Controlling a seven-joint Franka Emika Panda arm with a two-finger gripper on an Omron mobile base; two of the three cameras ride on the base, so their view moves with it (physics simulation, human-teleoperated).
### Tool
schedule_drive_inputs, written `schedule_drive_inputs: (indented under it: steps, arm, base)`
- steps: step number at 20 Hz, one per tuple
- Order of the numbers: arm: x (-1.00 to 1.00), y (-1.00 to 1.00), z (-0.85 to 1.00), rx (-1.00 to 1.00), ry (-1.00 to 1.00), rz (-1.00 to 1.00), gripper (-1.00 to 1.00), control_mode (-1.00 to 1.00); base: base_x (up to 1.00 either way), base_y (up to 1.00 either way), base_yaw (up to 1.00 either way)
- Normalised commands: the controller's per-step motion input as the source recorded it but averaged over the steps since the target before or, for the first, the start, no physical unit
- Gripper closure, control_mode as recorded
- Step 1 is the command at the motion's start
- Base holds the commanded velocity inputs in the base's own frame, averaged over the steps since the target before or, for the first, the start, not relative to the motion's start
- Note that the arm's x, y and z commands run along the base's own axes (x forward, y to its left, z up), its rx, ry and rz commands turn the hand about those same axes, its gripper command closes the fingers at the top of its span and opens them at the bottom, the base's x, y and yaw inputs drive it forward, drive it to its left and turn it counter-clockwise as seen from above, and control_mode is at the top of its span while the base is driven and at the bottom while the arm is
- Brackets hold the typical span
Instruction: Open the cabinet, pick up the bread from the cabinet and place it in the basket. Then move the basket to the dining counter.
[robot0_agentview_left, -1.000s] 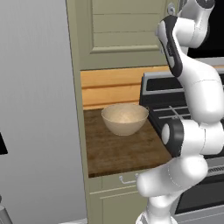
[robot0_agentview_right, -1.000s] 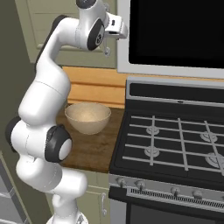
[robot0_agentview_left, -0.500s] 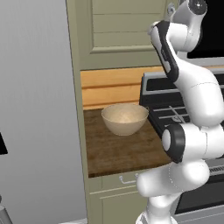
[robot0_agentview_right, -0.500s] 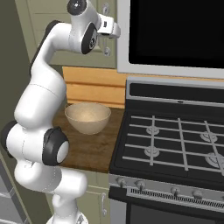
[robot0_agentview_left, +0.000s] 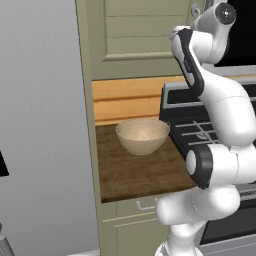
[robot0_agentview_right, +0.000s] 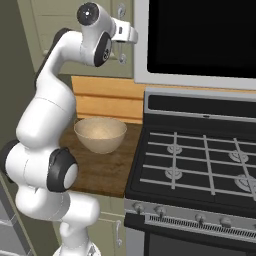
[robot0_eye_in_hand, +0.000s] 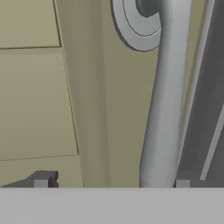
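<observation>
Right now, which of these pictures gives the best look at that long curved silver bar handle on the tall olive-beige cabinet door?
The hand view: the silver bar handle runs up the frame close-up, with its round mount, between the open gripper tips. The left base view shows just its top end beside the arm; the right base view shows short bits behind the hand.

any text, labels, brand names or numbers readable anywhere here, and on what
None can be read.
The cabinet door and its silver handle are plain.
The basket carries a speckled pattern, no lettering.
The stove has knobs along its front, with no markings to be made out.
The black panel above the stove is blank.
</observation>
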Motion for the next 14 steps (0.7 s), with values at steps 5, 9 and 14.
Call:
schedule_drive_inputs:
  steps: [5,9,14]
  arm:
    - [0.08,-0.13,0.00,0.00,0.00,0.04,1.00,-1.00]
    - [0.03,-0.19,0.00,0.00,0.00,0.03,1.00,-1.00]
    - [0.03,-0.20,0.00,0.00,0.00,0.01,1.00,-1.00]
  base:
    - [0.00,0.00,0.00]
    - [0.00,0.00,0.00]
    - [0.00,0.00,0.00]
